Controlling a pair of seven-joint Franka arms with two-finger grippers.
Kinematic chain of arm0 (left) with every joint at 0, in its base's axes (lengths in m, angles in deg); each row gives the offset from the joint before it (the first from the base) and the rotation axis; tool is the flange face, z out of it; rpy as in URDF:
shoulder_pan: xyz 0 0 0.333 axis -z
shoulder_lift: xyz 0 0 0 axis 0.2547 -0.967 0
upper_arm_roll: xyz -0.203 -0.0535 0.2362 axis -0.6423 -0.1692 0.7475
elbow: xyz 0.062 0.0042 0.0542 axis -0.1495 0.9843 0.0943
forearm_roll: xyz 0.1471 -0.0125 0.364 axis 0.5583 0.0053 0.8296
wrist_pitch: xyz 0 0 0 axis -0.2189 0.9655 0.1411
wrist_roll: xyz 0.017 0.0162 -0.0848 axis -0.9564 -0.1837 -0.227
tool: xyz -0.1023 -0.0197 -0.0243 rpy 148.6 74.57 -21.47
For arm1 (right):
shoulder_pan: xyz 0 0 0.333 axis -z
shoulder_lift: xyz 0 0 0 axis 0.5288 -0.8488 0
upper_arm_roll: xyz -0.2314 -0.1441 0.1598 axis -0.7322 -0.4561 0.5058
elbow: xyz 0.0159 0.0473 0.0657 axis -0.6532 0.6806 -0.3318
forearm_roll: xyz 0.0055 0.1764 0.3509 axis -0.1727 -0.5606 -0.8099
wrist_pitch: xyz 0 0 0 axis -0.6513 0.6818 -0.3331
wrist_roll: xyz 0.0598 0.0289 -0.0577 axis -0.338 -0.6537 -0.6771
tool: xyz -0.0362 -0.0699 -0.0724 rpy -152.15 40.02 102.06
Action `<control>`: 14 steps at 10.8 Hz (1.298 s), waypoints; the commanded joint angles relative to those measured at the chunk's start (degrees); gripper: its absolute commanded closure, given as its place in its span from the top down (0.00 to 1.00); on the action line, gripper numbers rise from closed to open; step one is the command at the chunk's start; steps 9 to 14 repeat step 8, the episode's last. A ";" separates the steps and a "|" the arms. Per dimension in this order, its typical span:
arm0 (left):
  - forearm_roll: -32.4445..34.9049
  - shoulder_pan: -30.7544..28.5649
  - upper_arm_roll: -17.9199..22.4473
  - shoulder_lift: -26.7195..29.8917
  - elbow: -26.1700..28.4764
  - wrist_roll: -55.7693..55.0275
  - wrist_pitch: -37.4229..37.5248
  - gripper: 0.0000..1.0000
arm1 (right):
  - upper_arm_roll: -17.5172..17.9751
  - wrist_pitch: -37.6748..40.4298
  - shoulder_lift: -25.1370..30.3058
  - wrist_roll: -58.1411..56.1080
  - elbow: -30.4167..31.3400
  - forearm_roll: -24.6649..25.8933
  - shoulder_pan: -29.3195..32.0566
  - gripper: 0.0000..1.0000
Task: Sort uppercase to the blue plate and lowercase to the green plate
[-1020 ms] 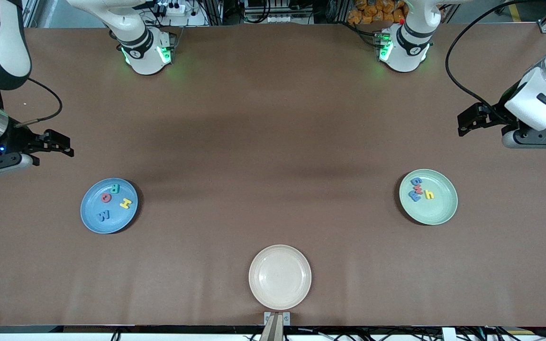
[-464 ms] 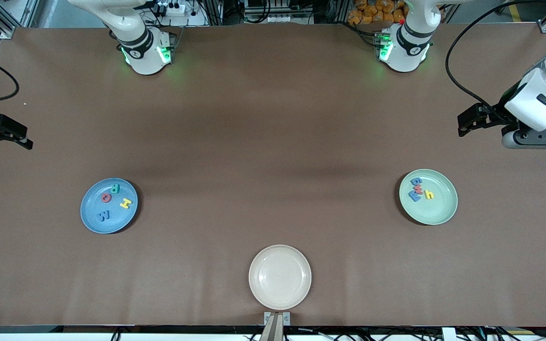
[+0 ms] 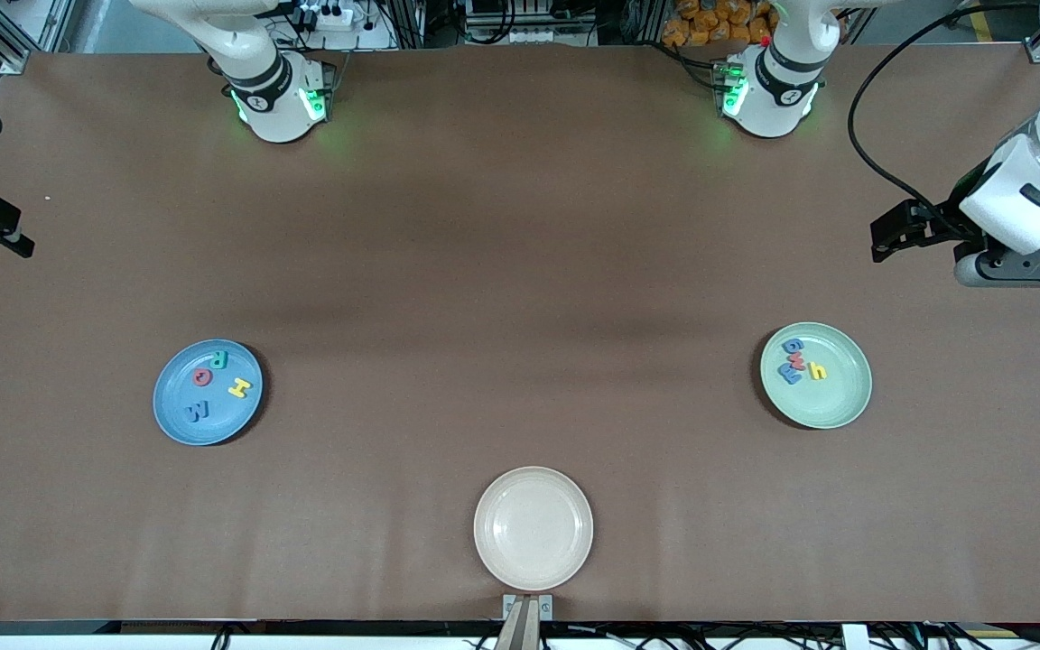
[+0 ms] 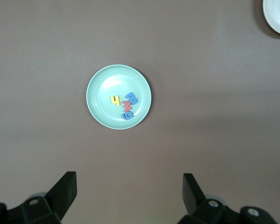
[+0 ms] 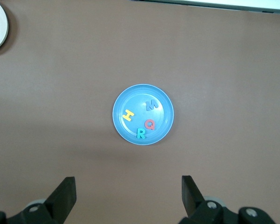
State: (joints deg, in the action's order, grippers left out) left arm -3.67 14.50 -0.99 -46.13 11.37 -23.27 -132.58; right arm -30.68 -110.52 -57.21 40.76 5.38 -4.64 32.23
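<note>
A round mid-blue plate [image 3: 208,392] with a raised rim sits on the brown desk [image 3: 520,271] toward the right arm's end. Four small foam capitals lie in it, apart from one another: a yellow H [image 3: 239,388], a dark blue M [image 3: 198,411], a red Q [image 3: 203,376] and a teal R [image 3: 221,359].

A matching pale mint-green plate [image 3: 815,375] sits toward the left arm's end. It holds four small lowercase letters: a blue g [image 3: 793,345], a red w [image 3: 795,358] and a blue m [image 3: 790,372] crowded together and touching, with a yellow h [image 3: 817,370] just beside them.

A cream plate [image 3: 533,528] lies between the two, nearer the front camera.

The left gripper [image 4: 129,196] hangs over the desk near the green plate, fingers spread wide and holding nothing. The right gripper [image 5: 129,196] hangs over the desk near the blue plate, fingers likewise released. In the front view the right gripper is mostly cut off at the frame's edge, and the left one partly hidden by its own wrist.
</note>
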 commanded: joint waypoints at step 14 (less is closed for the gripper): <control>-0.36 -0.62 0.18 1.17 -1.80 0.61 0.49 1.00 | 5.95 6.97 -0.65 14.98 -5.65 6.52 2.24 1.00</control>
